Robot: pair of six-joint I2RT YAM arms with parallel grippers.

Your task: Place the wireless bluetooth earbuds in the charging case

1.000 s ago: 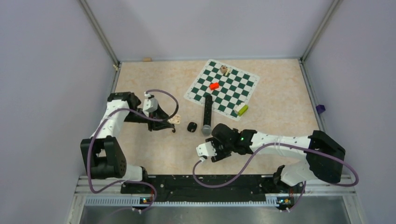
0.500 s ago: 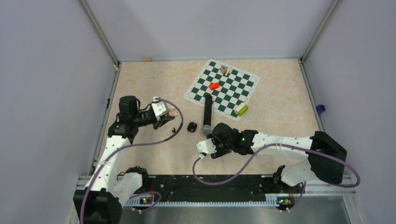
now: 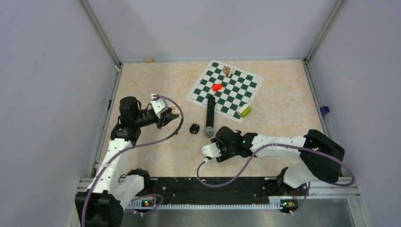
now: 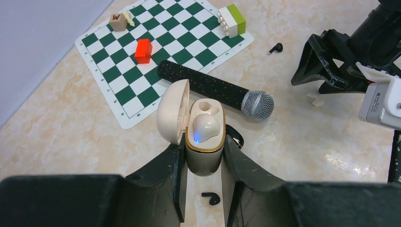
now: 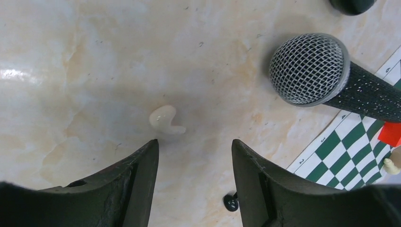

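Note:
My left gripper (image 4: 203, 152) is shut on a cream charging case (image 4: 204, 142) with its lid open. One off-white earbud (image 4: 205, 128) sits in it with a blue light; the slot beside it is empty. A black earbud (image 4: 211, 197) lies on the table under the case. Another black earbud (image 4: 275, 48) lies near the chessboard. My right gripper (image 5: 194, 144) is open, low over the table. A loose off-white earbud (image 5: 165, 120) lies just beyond its left fingertip. A black earbud (image 5: 231, 202) lies by its right finger. In the top view the left gripper (image 3: 168, 117) is left of the right gripper (image 3: 218, 142).
A black microphone (image 3: 208, 118) lies between the arms, its mesh head (image 5: 309, 68) close to my right gripper. A black oval case (image 3: 194, 128) sits beside it. A chessboard mat (image 3: 224, 90) holds a red piece (image 3: 217, 87), a yellow-green block (image 3: 245, 111) and a wooden cube.
The left arm has turned the case and shifted it slightly, still holding it up. The right gripper has shifted slightly and stays open over the off-white earbud.

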